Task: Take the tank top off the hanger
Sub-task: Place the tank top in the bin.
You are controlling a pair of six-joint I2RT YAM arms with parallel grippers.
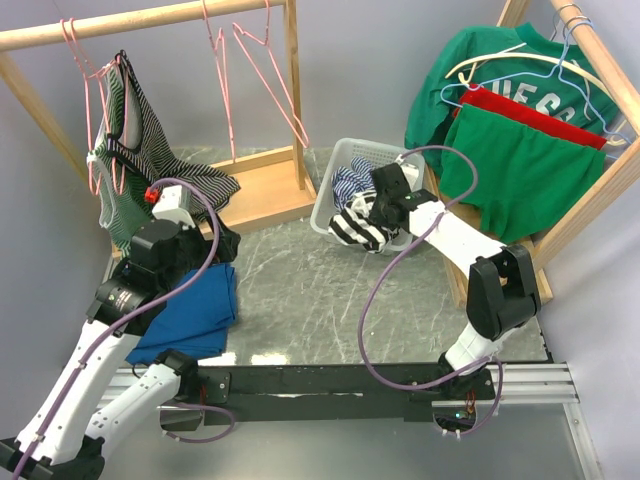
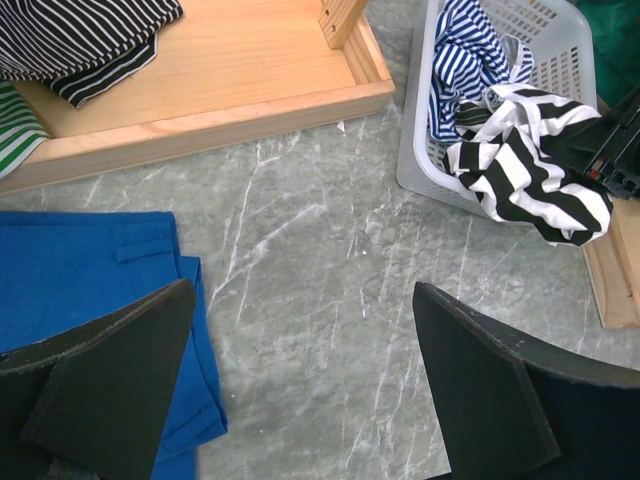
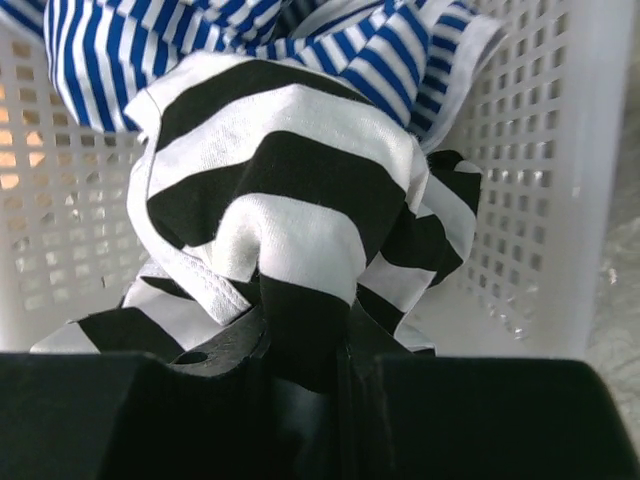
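Note:
A tank top with wide black and white stripes (image 1: pixel 358 226) (image 2: pixel 530 170) (image 3: pixel 280 170) hangs over the near rim of a white basket (image 1: pixel 335 162) (image 2: pixel 412 150) (image 3: pixel 545 150). No hanger is in it. My right gripper (image 1: pixel 374 212) (image 3: pixel 305 340) is shut on a bunched fold of it. Empty pink hangers (image 1: pixel 262 58) hang from the left rack's rail. My left gripper (image 1: pixel 218 246) (image 2: pixel 303 292) stands open over bare marble tabletop, nothing between its fingers, beside a blue cloth (image 1: pixel 200 308) (image 2: pixel 80 280).
A blue-striped garment (image 1: pixel 350 180) (image 2: pixel 460 50) (image 3: pixel 100 40) lies in the basket. A thin-striped dark top (image 1: pixel 140 130) and a green-striped one (image 1: pixel 120 208) hang on the left rack, above its wooden base (image 1: pixel 265 195) (image 2: pixel 230 80). The right rack carries a green sweatshirt (image 1: pixel 480 70) and red and green garments (image 1: pixel 525 170).

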